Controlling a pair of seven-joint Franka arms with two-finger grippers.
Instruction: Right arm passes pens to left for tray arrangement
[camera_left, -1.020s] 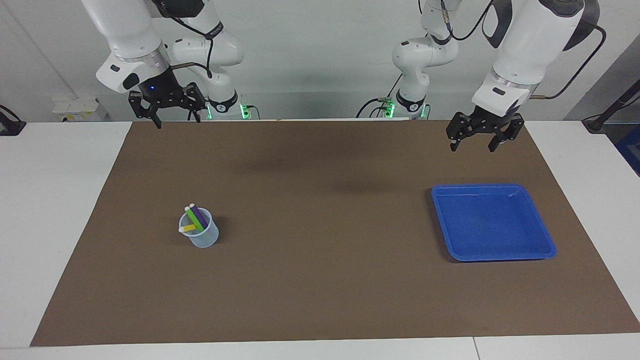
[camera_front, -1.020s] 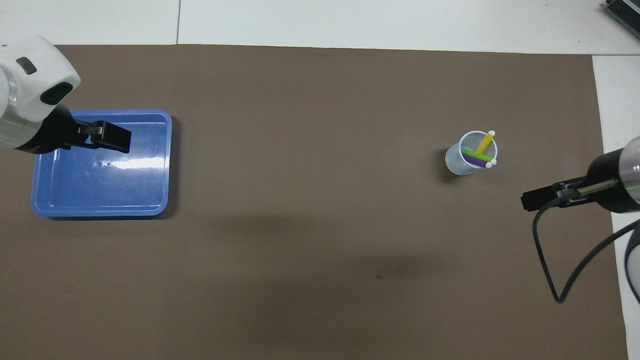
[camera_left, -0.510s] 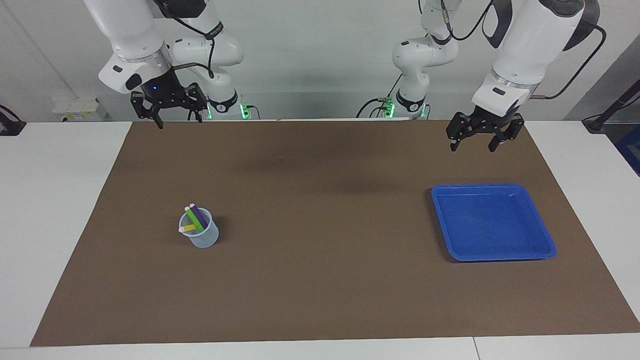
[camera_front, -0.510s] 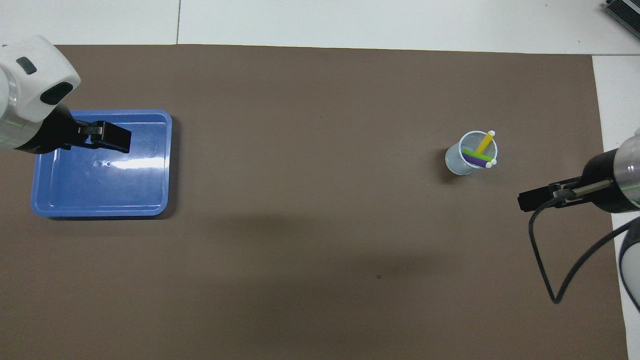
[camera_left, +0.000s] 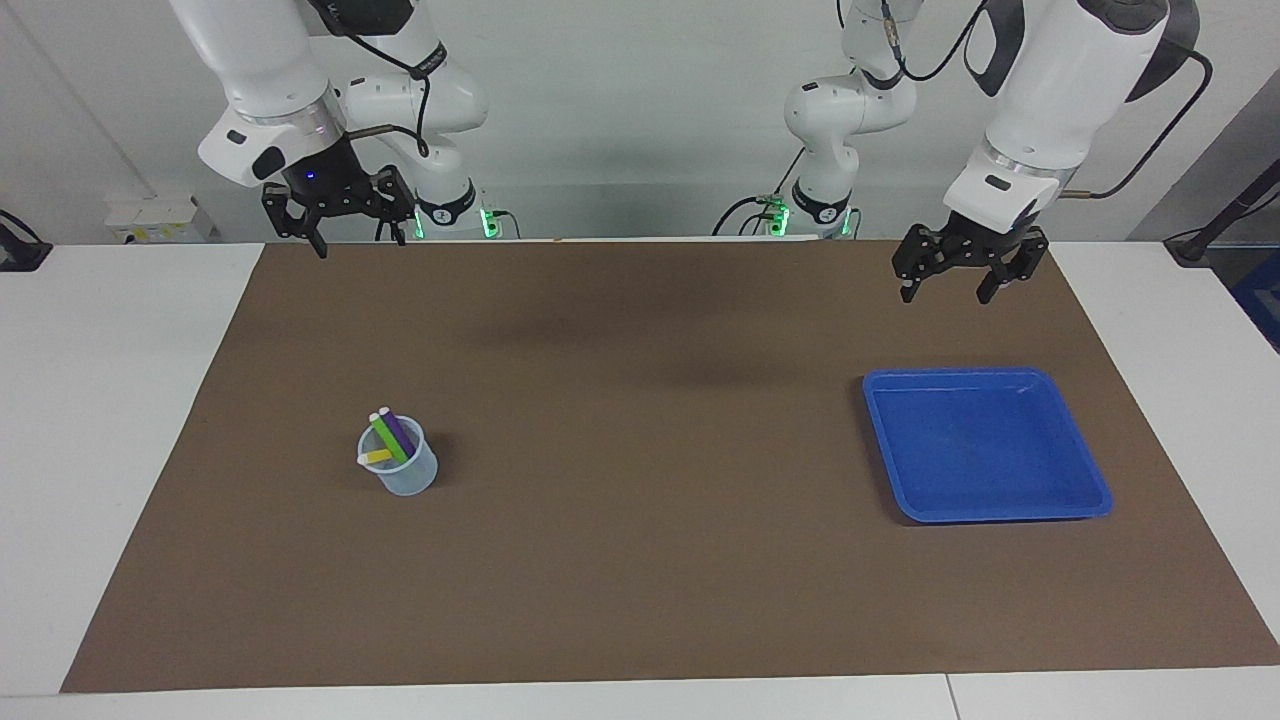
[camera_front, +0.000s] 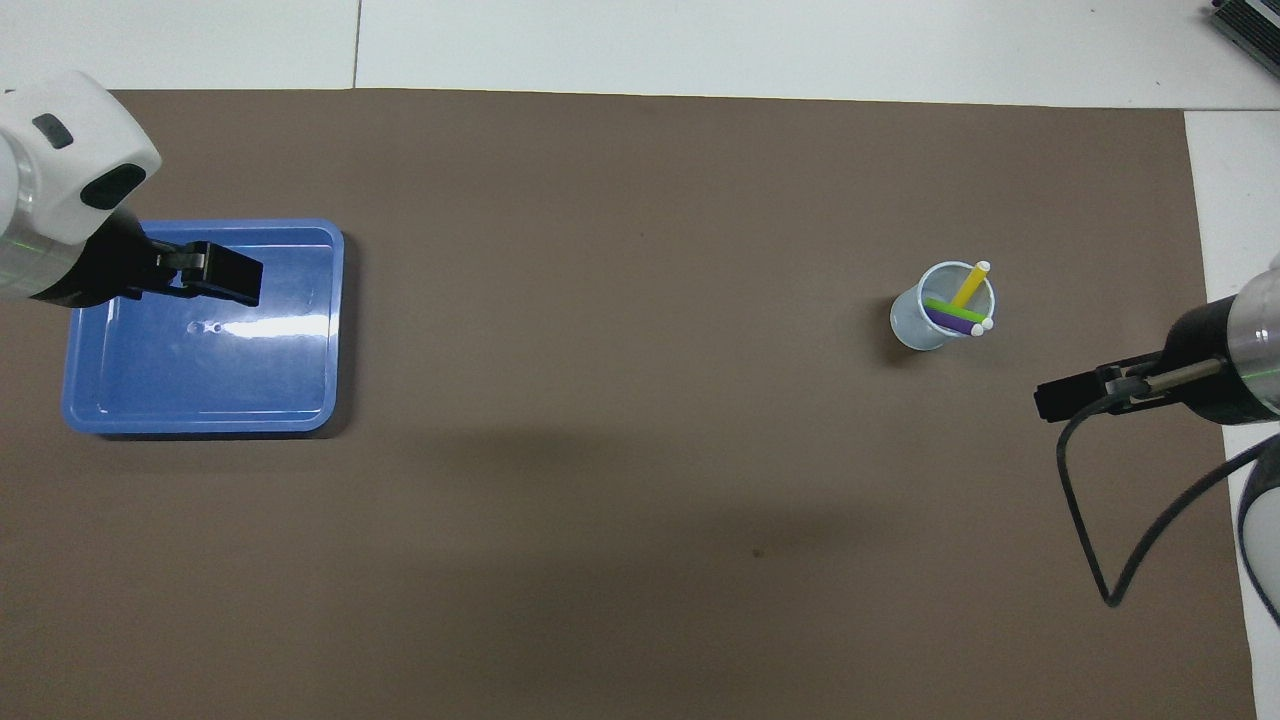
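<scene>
Pens (camera_left: 389, 437) (three, seemingly) in one cup (camera_left: 402, 470); one tray (camera_left: 985, 443); left gripper (camera_left: 956, 285), right gripper (camera_left: 352, 238), both spread, empty-handed

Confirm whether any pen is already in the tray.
No. The tray holds nothing, and all three pens stand in the cup toward the right arm's end of the table.
</scene>
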